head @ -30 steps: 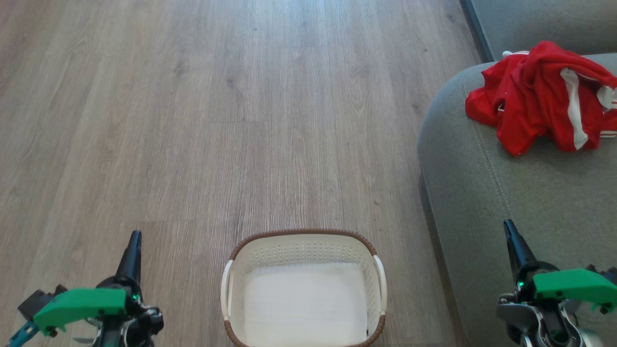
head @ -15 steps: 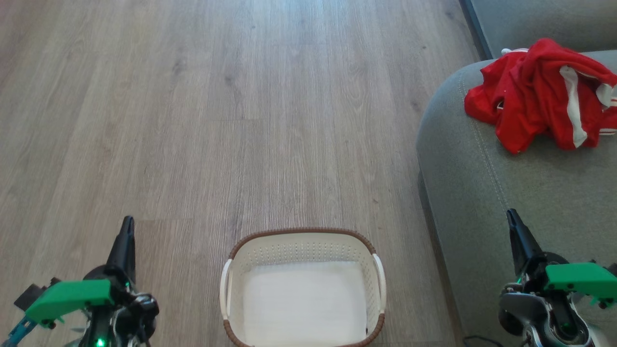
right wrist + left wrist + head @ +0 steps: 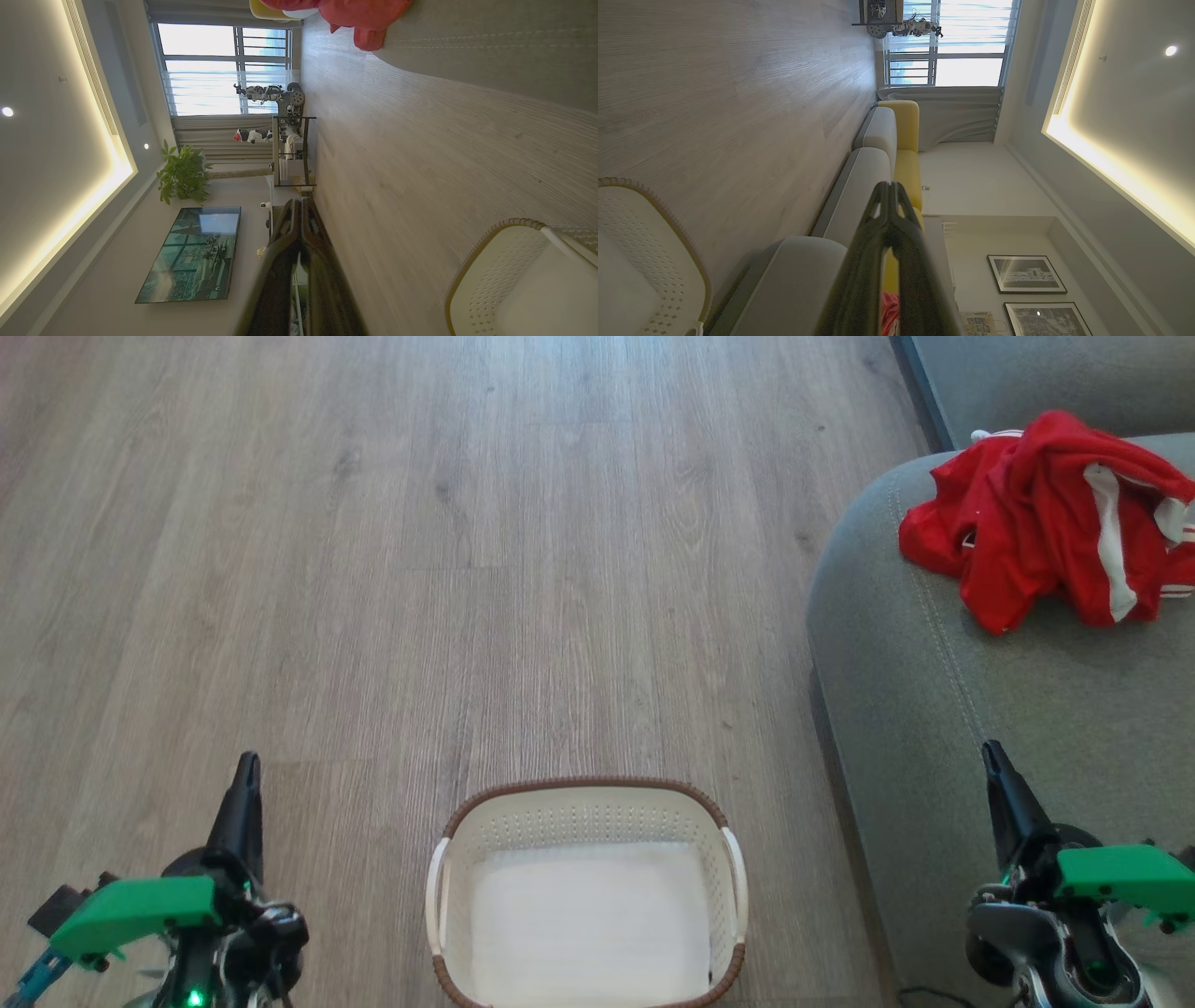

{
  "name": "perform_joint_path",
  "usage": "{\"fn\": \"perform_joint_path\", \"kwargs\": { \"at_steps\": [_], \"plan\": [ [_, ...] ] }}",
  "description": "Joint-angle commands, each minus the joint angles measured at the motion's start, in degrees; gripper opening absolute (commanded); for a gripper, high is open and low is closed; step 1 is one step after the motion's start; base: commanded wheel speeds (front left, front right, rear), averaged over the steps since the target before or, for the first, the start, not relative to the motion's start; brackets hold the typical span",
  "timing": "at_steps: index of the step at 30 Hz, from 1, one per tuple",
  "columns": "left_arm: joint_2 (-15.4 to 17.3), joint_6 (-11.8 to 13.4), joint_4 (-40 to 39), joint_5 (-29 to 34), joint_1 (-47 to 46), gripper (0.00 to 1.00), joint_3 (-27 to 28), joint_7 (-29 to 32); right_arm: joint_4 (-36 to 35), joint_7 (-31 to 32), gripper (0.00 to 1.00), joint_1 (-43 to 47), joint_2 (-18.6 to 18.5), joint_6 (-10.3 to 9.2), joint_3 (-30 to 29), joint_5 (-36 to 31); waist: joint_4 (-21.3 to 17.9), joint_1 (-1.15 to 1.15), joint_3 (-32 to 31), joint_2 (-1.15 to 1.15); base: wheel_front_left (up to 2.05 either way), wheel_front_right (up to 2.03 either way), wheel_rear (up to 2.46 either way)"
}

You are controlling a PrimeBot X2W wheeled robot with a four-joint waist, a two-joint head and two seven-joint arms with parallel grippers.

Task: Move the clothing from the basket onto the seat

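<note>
1. Nearest the camera, the left fingers [image 3: 243,803] were pressed together into one slim, dark, tapering spike above the floor, beside a green plastic bracket, holding nothing.
2. The right fingers [image 3: 1004,793] were likewise together and empty, pointing up over the front part of the seat [image 3: 934,728].
3. Between the two arms, the basket [image 3: 586,821] stood on the floor: a rounded rectangle of cream plastic with perforated walls, a brown woven-look rim and white side handles. Its flat, pale bottom lay in full view.
4. The seat, just right of the basket, was a large grey cushion of matte woven fabric with a rounded corner and a line of stitching.
5. Farther back on that cushion, the clothing [image 3: 1027,523] lay in a crumpled bright red heap with white stripes, well apart from the basket.
6. The floor [image 3: 467,569] ran beyond in grey-brown wood-grain planks.
</note>
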Motion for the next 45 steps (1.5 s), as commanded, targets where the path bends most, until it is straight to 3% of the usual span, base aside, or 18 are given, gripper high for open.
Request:
{"fn": "perform_joint_path", "kwargs": {
  "at_steps": [1,45],
  "plan": [
    [0.32,-0.37,-1.54,-0.09,-2.85,0.0,1.99,0.31,-2.27,0.41,0.0,-2.98,-0.22,-0.01,0.95,0.34,0.01,0.0,0.0,0.0,0.0,0.0,0.0],
    [0.22,-0.37,-1.55,0.03,-2.86,0.0,2.14,0.43,-2.27,0.41,0.0,-2.98,-0.22,-0.01,0.95,0.34,0.01,0.0,0.0,0.0,0.0,0.0,0.0]
  ]
}}
